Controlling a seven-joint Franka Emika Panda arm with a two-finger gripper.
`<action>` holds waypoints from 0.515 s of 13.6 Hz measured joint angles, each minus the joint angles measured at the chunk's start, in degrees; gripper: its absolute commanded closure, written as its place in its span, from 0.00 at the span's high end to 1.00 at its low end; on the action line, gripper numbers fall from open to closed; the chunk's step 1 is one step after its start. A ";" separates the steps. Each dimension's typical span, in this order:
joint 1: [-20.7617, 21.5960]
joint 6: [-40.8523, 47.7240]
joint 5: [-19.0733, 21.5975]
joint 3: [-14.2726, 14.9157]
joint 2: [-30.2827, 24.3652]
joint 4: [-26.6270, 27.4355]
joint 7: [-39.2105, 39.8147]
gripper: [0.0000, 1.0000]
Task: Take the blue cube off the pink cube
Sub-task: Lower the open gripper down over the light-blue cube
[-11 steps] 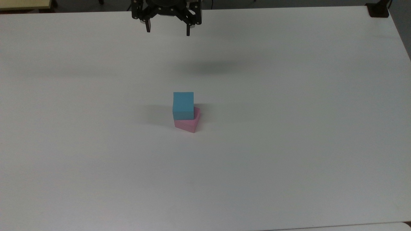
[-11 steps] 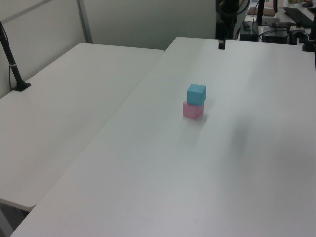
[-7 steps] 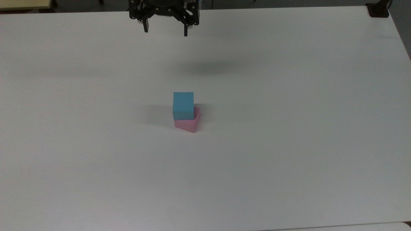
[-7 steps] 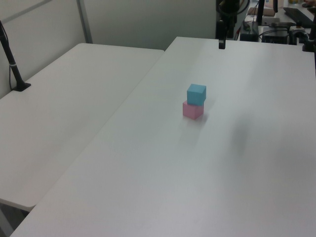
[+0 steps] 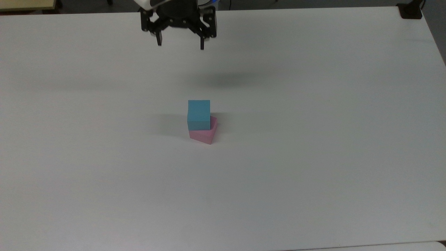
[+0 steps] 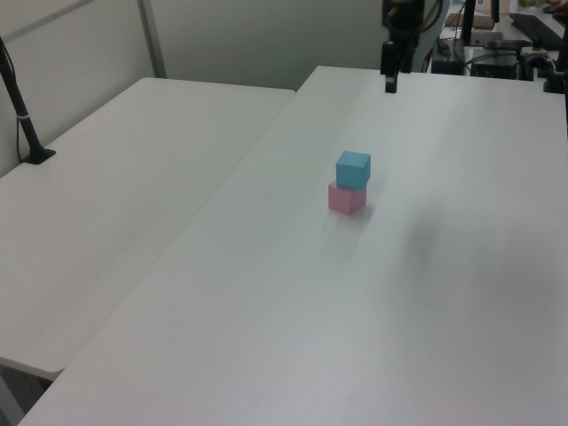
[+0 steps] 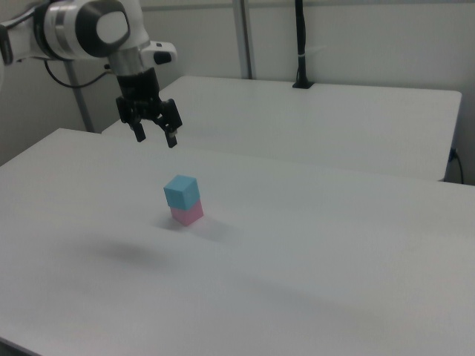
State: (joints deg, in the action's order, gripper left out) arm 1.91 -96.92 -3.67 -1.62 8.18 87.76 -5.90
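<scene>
The white bench (image 5: 313, 104) spreads wide on every side of the blue cube (image 5: 199, 114), bare all round, with its edges well away from the cube; in the top view its far edge runs behind the arm and its near edge lies at the bottom. A second bench (image 7: 334, 119) stands past the first, well away from the blue cube in the right view, with a black post (image 7: 300, 44) at its far side.

The arm (image 7: 89, 30) reaches in above the bench beyond the blue cube, and the gripper (image 5: 180, 44) hangs in the air, well apart from the cube, jaws spread wide with nothing between them. Its shadow (image 5: 223, 78) lies on the bench between it and the cube. Against the picture half a second back, the gripper sits lower in the top view, nearer the blue cube; the cubes have not moved.

The blue cube is a plain, matte, light blue, resting on top of the pink cube (image 5: 205, 134). The pink cube, pale and plain, is turned at an angle beneath it, one corner sticking out.
</scene>
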 measured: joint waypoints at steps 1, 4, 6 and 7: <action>0.09 -1.76 0.00 -0.14 1.13 0.10 0.00 1.00; 0.94 -8.33 0.00 -0.58 6.89 0.26 0.00 1.00; 1.58 -10.81 0.00 -0.62 9.54 0.30 0.00 1.00; 1.93 -12.08 0.00 -0.63 10.84 0.31 0.00 1.00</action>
State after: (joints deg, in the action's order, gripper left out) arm 3.84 -109.01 -3.67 -2.25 19.02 88.07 -5.90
